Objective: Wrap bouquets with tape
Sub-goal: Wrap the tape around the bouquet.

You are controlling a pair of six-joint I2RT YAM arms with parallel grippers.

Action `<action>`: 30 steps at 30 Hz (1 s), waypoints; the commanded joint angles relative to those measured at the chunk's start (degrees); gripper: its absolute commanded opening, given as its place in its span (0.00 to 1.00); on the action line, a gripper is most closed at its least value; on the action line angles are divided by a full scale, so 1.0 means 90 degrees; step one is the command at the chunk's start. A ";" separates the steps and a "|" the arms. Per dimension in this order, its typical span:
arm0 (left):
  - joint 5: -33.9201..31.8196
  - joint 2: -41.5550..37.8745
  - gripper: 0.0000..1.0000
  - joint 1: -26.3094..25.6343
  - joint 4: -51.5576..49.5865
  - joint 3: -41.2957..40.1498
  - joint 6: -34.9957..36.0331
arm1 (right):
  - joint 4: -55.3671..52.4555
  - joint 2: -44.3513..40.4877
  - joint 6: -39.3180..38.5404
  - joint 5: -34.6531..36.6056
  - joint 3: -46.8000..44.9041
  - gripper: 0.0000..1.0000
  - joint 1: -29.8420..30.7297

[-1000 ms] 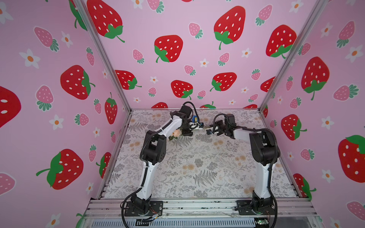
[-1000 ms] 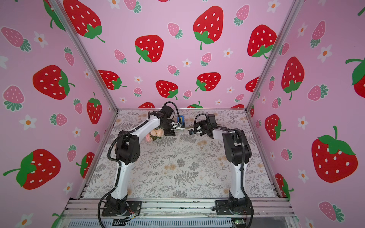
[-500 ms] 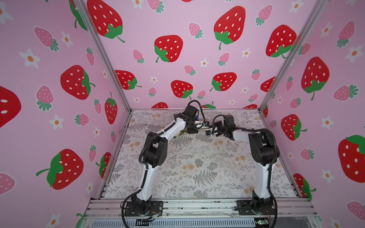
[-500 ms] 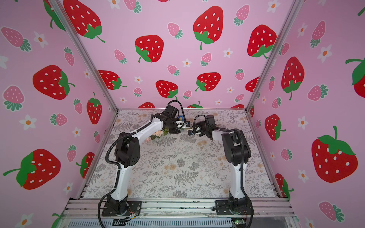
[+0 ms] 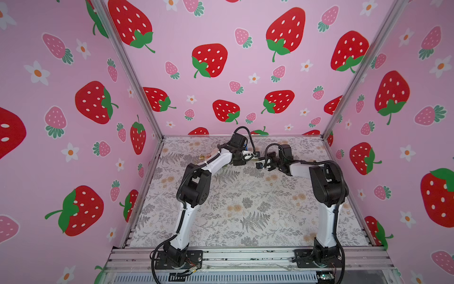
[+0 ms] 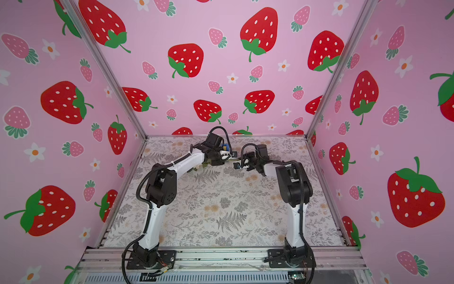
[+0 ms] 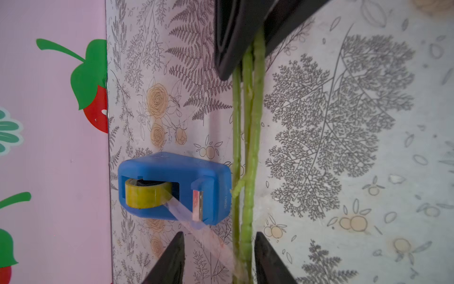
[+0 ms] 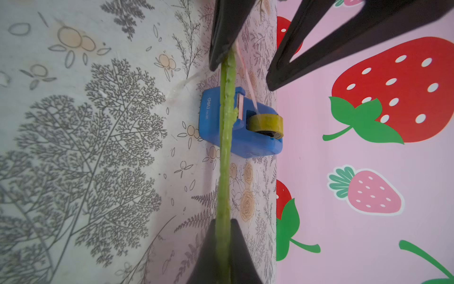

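The bouquet's thin green stems run level above the table between the two grippers. My right gripper is shut on them. My left gripper is open, its fingers astride the stems, one close beside them. The blue dispenser stands beside the stems against the back wall, holding the yellowish tape roll. A clear tape strip stretches from the dispenser to the stems between the left fingers. In both top views the two grippers nearly meet at the back, and the left arm hides the flowers.
The pink strawberry back wall stands right behind the dispenser. The table carries a flat grey-and-tan flower print. Both arm bases sit on the front rail.
My left gripper has slid to the right along the stems toward the right gripper, its arm now covers the flowers, and its jaws have narrowed. The right gripper has kept still.
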 commanded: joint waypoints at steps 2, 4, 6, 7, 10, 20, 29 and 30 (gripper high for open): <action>-0.0258 0.0217 0.35 -0.0037 0.0139 -0.0053 0.0369 | 0.0120 -0.0304 0.0185 -0.0728 -0.0130 0.00 0.0077; -0.0253 0.0228 0.30 -0.0033 0.0165 -0.0072 0.0383 | 0.0119 -0.0314 0.0224 -0.0809 -0.0138 0.00 0.0077; -0.0211 0.0212 0.30 -0.0033 0.0210 -0.0118 0.0338 | 0.0119 -0.0324 0.0226 -0.0849 -0.0161 0.00 0.0074; -0.0190 0.0212 0.30 -0.0032 0.0224 -0.0136 0.0350 | 0.0110 -0.0336 0.0225 -0.0885 -0.0162 0.00 0.0070; -0.0180 0.0218 0.26 -0.0035 0.0271 -0.0161 0.0349 | 0.0100 -0.0353 0.0235 -0.0955 -0.0171 0.00 0.0067; -0.0209 0.0202 0.37 -0.0026 0.0259 -0.0234 0.0473 | 0.0038 -0.0436 0.0193 -0.1136 -0.0210 0.00 -0.0020; -0.0303 0.0253 0.30 0.0043 0.0553 -0.0217 0.0292 | -0.0037 -0.0514 0.0157 -0.1288 -0.0238 0.00 -0.0050; -0.0290 0.0254 0.26 0.0037 0.0562 -0.0212 0.0259 | -0.0055 -0.0519 0.0157 -0.1317 -0.0237 0.00 -0.0052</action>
